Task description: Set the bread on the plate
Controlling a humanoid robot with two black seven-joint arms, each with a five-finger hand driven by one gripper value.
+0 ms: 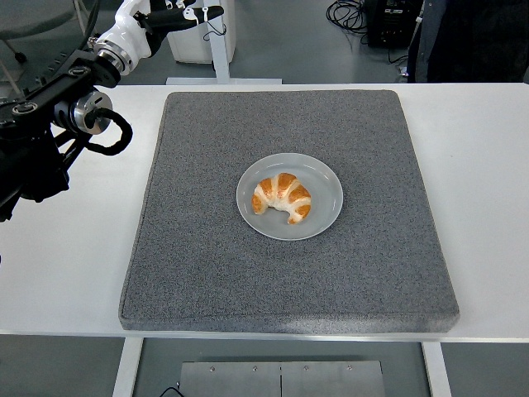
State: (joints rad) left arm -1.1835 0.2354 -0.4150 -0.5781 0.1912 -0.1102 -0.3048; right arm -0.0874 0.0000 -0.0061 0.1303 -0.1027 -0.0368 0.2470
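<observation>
While empty, left hand (178,14) raised high, fingers loosely extended above table (74,248)

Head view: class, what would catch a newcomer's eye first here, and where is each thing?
The golden croissant stands out first, lying on the pale grey plate at the middle of the dark grey mat. Next comes the robot's black left arm at the upper left, its hand raised above the white table and holding nothing.
</observation>
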